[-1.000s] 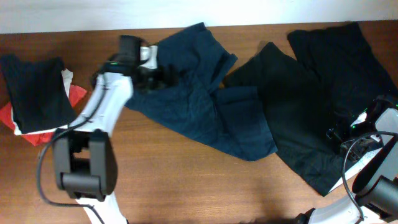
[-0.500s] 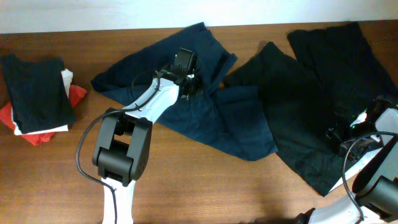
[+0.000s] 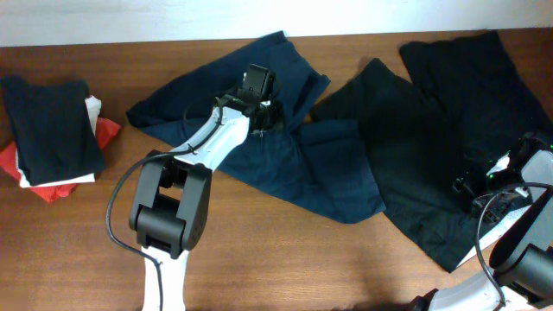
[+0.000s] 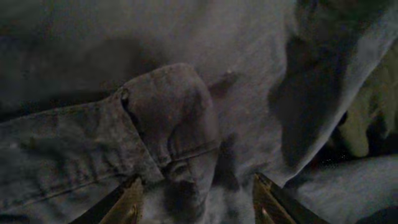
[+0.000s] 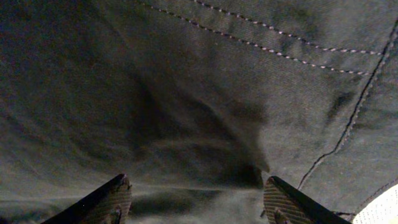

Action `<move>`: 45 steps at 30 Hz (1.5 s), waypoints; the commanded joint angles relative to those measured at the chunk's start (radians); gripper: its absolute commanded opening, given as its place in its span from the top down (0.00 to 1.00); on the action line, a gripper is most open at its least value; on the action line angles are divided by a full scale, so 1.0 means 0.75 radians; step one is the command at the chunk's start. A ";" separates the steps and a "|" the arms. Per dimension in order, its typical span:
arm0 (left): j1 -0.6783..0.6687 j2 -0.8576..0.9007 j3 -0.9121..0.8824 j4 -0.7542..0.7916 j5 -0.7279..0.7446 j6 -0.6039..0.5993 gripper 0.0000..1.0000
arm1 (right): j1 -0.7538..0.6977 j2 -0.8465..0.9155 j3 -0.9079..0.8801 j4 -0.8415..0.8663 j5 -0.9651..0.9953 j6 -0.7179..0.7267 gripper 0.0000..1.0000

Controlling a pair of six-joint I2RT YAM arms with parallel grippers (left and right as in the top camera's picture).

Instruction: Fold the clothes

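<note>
Over the middle of the navy shorts point(image 3: 298, 173), spread on the surface point(image 3: 285, 272), the left end effector point(image 4: 198, 193), swung in from their left edge, is closing astride a raised crease; a grasp is seemingly being prepared.

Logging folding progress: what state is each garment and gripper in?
Navy-blue shorts: unfolded, rumpled.
Large black garment: spread out, unfolded.
Black, white and red pile: folded.
Left gripper: closing over a shorts fold.
Right gripper: open over black fabric.
</note>
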 commanded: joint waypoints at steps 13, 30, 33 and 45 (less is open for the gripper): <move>0.183 -0.194 0.285 -0.954 -0.045 0.057 1.00 | 0.009 0.011 0.019 0.005 -0.013 -0.003 0.28; 0.359 -0.557 -0.057 -1.482 -0.325 -0.087 1.00 | 0.434 0.010 0.350 -0.123 -0.384 -0.449 0.22; 0.367 -0.742 -0.415 -1.313 -0.318 -0.194 1.00 | 0.669 0.025 0.351 -0.013 -0.358 -0.560 0.19; 0.367 -0.961 -0.875 -1.082 -0.304 -0.363 1.00 | 0.884 0.362 0.351 0.428 -0.204 -0.546 0.23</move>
